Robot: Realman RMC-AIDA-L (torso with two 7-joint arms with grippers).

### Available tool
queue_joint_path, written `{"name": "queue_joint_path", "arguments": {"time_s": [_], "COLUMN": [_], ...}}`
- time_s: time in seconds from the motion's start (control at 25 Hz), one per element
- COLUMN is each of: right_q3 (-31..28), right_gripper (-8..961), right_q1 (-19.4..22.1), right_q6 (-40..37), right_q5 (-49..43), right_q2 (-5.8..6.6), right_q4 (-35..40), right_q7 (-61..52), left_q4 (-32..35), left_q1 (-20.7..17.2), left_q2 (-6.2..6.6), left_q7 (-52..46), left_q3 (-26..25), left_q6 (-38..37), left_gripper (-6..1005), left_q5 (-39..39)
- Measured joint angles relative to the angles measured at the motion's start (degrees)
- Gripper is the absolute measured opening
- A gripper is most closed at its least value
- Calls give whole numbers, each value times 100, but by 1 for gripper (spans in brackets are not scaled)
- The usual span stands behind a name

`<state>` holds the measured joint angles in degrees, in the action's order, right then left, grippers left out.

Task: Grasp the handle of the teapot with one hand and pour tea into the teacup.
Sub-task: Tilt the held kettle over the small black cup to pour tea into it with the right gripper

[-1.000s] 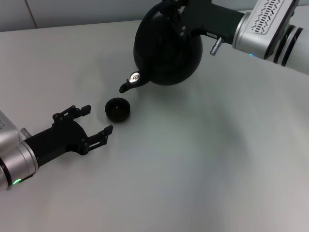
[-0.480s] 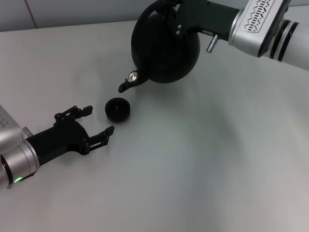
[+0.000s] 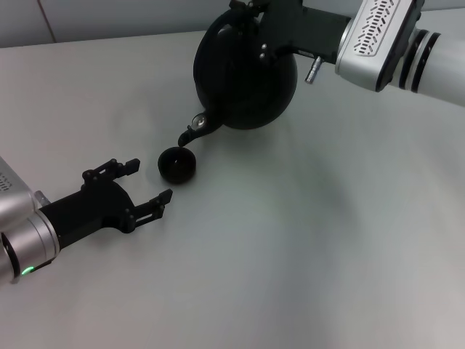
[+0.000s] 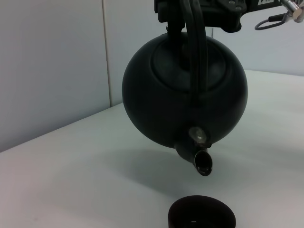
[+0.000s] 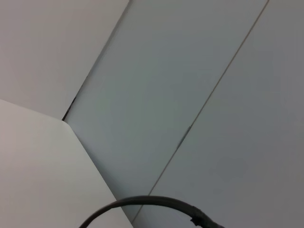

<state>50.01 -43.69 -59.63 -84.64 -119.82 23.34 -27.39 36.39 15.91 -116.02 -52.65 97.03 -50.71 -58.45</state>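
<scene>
One table (image 3: pixel 305 240). One teapot (image 3: pixel 243 73), hanging tilted, spout dipping over the teacup; right pincer (image 3: pixel 251 6) clamping its handle (image 4: pixel 195 42). One left pincer (image 3: pixel 138 185), fingers apart, resting beside one teacup (image 3: pixel 177 164).

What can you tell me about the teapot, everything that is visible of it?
The teapot is round, matte black, with a small lid and a short curved spout. It hangs in the air, tilted spout-down just above the teacup. The right tool holds its arched handle. No liquid is visible.

teapot (image 3: pixel 243 73) over teacup (image 3: pixel 178 164) (blocks top), sides free
</scene>
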Motion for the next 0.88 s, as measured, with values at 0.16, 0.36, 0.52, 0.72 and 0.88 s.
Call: {"name": "queue_joint_path", "arguments": {"time_s": [0.16, 0.36, 0.52, 0.72, 0.88], "right_q3": [0, 17, 139, 212, 222], "right_gripper": [100, 100, 98, 97, 95], "right_q1": [-21, -58, -74, -92, -100], "right_q6": [2, 8, 55, 78, 83], "right_q5": [3, 6, 8, 10, 10], "right_q2": [-6, -7, -7, -7, -7], "right_q4": [4, 4, 3, 3, 3], "right_q7": [36, 80, 83, 88, 94], "left_q4": [0, 0, 0, 0, 0], "left_q1": [-1, -6, -9, -9, -9], "left_q2": [0, 1, 1, -3, -4], "left_q7": [0, 0, 0, 0, 0], "left_q3": [0, 0, 0, 0, 0], "left_q6": [-4, -8, -9, -7, -6], "left_gripper": [797, 797, 797, 797, 797], "left_q5": [0, 0, 0, 1, 1]}}
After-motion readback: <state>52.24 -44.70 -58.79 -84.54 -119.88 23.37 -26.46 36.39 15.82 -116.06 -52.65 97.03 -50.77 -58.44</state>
